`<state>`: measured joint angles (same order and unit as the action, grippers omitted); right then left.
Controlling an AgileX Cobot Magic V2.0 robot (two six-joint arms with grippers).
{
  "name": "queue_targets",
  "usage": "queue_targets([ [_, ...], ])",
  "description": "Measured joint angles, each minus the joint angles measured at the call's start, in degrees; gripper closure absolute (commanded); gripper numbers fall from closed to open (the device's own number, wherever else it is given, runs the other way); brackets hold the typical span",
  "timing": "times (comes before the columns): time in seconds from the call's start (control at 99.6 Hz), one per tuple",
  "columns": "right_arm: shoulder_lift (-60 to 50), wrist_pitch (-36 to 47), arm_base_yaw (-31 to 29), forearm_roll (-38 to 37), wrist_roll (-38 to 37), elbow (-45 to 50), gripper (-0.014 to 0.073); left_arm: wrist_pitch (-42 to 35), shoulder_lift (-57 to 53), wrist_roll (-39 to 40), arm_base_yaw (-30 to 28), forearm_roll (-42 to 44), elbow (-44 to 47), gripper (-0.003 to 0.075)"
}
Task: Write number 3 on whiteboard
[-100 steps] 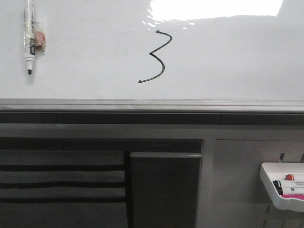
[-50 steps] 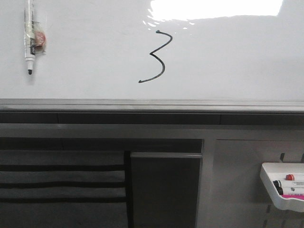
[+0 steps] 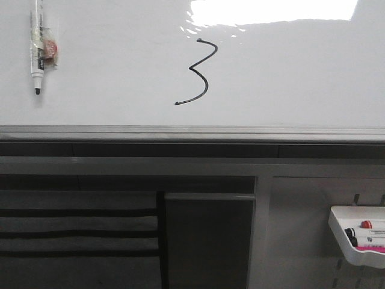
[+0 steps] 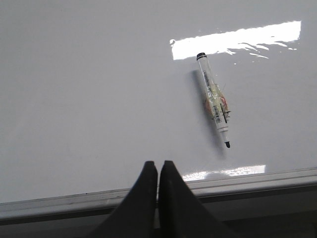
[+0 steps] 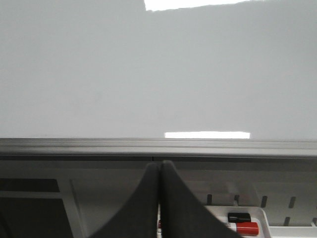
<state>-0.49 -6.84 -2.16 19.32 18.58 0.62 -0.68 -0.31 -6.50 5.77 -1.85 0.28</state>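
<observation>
A thin black slanted number 3 with a long tail curving left is drawn on the glossy whiteboard. A grey rail runs along the board's lower edge. A black-tipped marker is stuck tip-down on the board at the upper left; it also shows in the left wrist view. My left gripper is shut and empty, its tips in front of the rail below the marker. My right gripper is shut and empty, below the rail. Neither gripper shows in the front view.
A small white tray with red and black markers hangs at the lower right; it shows in the right wrist view. A dark panel and striped slats lie below the rail. Light glare marks the board's top.
</observation>
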Motion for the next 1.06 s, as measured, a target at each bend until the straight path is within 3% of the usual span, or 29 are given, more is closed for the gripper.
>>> queue_targets([
  [0.171,0.0,0.2,-0.3,-0.2,-0.7,0.0,0.0663,0.0,0.0,0.0,0.0,0.0,0.0,0.0741],
  [0.321,0.0,2.5,-0.3,-13.7,-17.0,0.0,0.0663,0.0,0.0,0.0,0.0,0.1,0.0,0.0741],
  [0.442,0.0,4.0,-0.4,-18.9,-22.4,0.0,0.0663,0.0,0.0,0.0,0.0,0.1,0.0,0.0741],
  [1.064,0.0,4.0,-0.4,-20.5,-23.8,0.0,0.0663,0.0,0.0,0.0,0.0,0.1,0.0,0.0741],
])
